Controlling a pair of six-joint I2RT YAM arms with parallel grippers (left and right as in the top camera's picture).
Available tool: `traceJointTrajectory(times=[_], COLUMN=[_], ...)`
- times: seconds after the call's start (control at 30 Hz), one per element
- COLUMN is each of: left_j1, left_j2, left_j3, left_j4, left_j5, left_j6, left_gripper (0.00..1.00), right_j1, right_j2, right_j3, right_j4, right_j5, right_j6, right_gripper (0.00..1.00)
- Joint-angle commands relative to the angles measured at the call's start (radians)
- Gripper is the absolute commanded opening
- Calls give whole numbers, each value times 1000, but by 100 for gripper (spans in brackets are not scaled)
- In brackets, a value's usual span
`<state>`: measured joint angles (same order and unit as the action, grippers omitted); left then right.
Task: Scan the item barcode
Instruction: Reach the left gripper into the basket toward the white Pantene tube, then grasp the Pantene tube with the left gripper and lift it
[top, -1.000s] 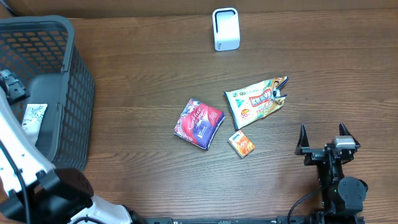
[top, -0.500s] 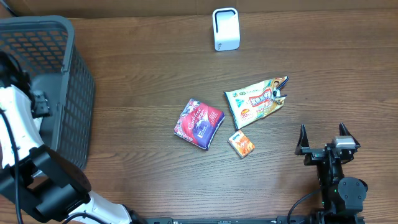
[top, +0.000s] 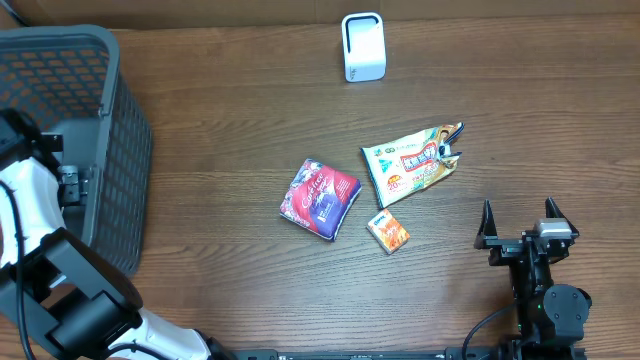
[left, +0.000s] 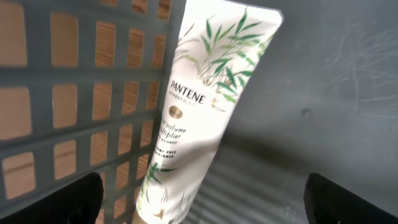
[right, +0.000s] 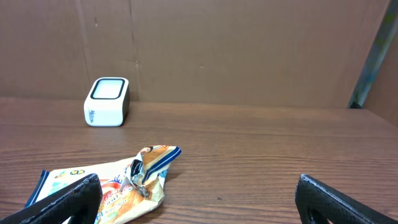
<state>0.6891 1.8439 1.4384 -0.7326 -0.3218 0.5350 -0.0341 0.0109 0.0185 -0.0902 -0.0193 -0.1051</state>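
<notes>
The white shampoo tube (left: 199, 118) lies inside the grey basket (top: 110, 150), tilted with its upper end leaning against the mesh wall, printed front facing up. The left pincer (left: 202, 198) hangs just above it with its two fingers spread wide to either side, touching nothing and holding nothing. From where I stand the tube looks still to be picked up, so I'd judge the step in hand is getting that arm down to grasp it. To do it well, it should come down with a finger on either side of the tube before closing, so a finger does not catch the tube or the mesh. Out on the table (top: 220, 100) wait a purple packet (top: 320, 198), a crumpled snack bag (top: 412, 162) and, just below it, a small orange box (top: 388, 231). Whichever is taken should be gripped by an edge, leaving its barcode bare to face the white scanner (top: 363, 46) at the far side. The right pincer (top: 520, 215) is parked near the front edge, fingers wide apart, empty.
</notes>
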Motion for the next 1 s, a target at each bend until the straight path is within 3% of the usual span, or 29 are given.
traceJointTrajectory(times=[0.0,0.1,0.27,0.6,0.97], left_j1=[58,88,117,146,170], left_j2=[0,0,0,8,107], left_j3=[-16,-33,-80,-95,-95], left_j4=[-2,2,43,125,116], left_j5=[138,225,237,282,290], left_j6=[32,63,124,123,112], left_gripper=[94,94,94,91,85], right_j1=[-5,-5,-5,-5,-5], right_j2=[-8,-8,-8,-8,-8], right_j3=[-10,-10,-10,-10,-10], right_j4=[6,6,6,6,6], right_j5=[3,3,3,3,3], right_j6=[4,4,4,4,4], right_gripper=[100,100,100,100,100])
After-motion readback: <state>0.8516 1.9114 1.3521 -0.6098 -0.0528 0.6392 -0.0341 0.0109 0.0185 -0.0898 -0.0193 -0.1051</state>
